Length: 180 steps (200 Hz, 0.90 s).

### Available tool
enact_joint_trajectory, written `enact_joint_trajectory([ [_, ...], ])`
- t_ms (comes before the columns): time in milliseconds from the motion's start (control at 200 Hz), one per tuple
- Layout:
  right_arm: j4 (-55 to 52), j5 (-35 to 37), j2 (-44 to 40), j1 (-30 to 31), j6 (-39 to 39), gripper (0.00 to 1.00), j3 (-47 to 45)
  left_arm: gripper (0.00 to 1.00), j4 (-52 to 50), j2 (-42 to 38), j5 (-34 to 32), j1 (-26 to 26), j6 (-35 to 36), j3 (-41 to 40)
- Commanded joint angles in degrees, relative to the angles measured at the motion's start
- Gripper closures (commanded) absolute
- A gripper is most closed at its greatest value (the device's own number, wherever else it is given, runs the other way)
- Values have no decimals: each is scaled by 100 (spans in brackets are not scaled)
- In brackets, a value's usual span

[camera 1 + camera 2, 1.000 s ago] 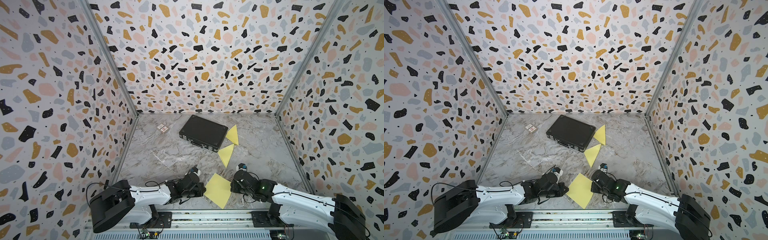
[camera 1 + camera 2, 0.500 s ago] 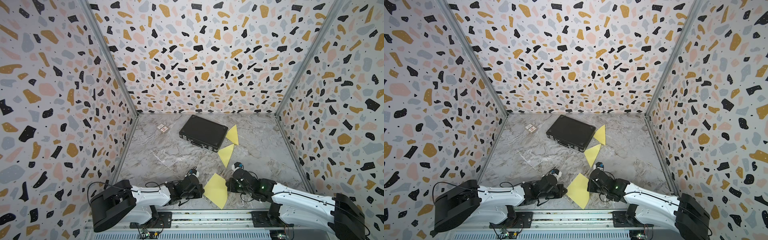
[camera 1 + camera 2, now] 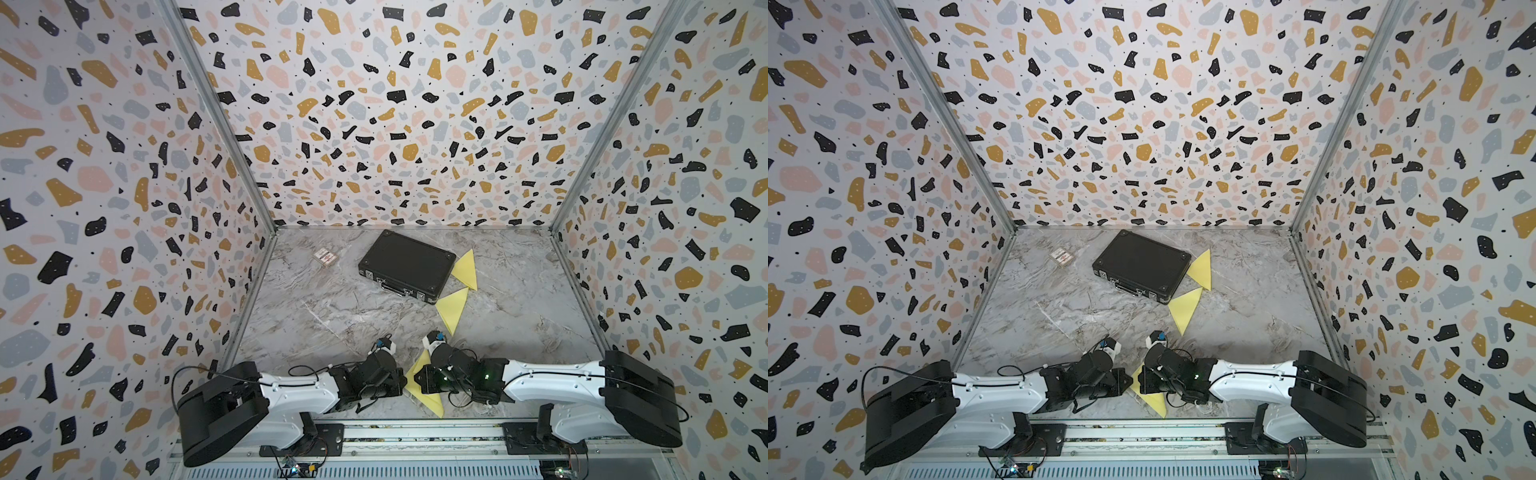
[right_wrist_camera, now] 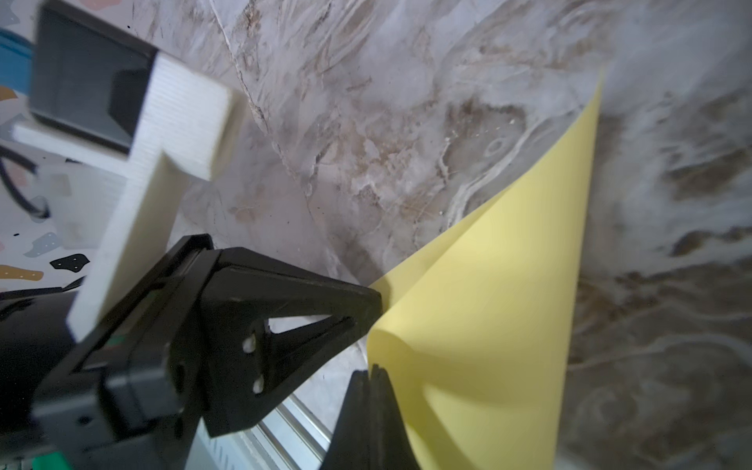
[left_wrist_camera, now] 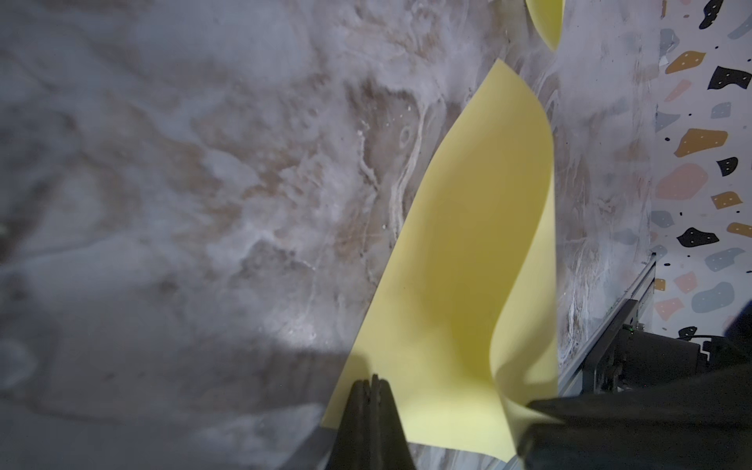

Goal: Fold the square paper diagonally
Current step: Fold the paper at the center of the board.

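Note:
The yellow square paper [image 3: 430, 401] [image 3: 1154, 401] lies near the front edge, curled over on itself. In the left wrist view the paper [image 5: 460, 252] rises in a loop from the marble floor. My left gripper [image 3: 403, 380] [image 5: 372, 380] is shut, its tips resting on the paper's left corner. My right gripper [image 3: 416, 375] [image 4: 372, 372] is shut on the paper's lifted corner, with the sheet [image 4: 500, 309] bending away from its tips. In both top views the two grippers almost meet and hide most of the sheet.
A black case [image 3: 407, 266] lies at the back. Two folded yellow triangles [image 3: 466, 270] [image 3: 453, 307] sit beside it, and a small box [image 3: 325, 256] lies at the back left. The metal rail [image 3: 415, 432] runs along the front edge, just in front of the paper.
My right gripper has moved left toward the left gripper, carrying the paper's right corner over. The flat square now shows as a narrow curled strip. The left gripper has stayed put.

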Motion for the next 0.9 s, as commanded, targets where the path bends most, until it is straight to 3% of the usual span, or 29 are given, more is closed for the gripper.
enact_joint_trajectory([
  [0,440,-14,155,30,185,100,44,100,-631,44,-204,-15,-34,-214],
  [896,766,-76,889,35,311,100,87,100,-622,73,-260,-65,-104,-263],
])
